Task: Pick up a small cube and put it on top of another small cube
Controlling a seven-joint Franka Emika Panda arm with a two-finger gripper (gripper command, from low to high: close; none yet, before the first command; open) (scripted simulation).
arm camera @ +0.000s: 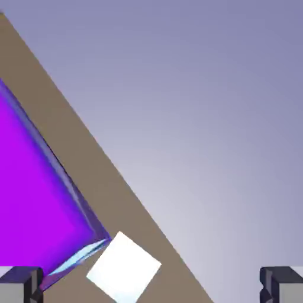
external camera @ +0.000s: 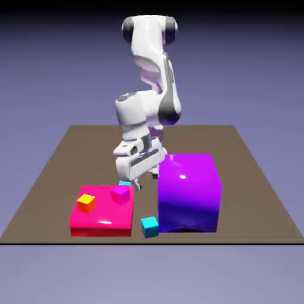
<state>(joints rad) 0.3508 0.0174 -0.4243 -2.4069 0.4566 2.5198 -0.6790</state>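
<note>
Hand open beside the big purple cube, cyan cube down at its front corner

The small cyan cube (external camera: 149, 227) sits on the counter (external camera: 249, 202) just beside the big purple cube (external camera: 189, 193), at its near corner on the exterior view's left, close to the counter's front edge. From the hand view, a small cube shows washed out to white at a corner of that purple block.

Over to the exterior view's left of the purple cube lies a low, glossy red block (external camera: 102, 224). It carries two more little ones: the magenta cube (external camera: 120, 194) on the side nearer the purple cube, and the orange-yellow cube (external camera: 86, 203) on the side farther from it. A second cyan cube (external camera: 124, 183) peeks out behind the red block, mostly hidden, so I can't tell quite how it rests.

The hand (external camera: 147, 180) is spread wide, with nothing gripped, and it hangs tilted by the purple cube's rear corner on the exterior view's left. Above it, the white arm (external camera: 148, 107) bends down from behind the purple cube, well up over the counter.
</note>
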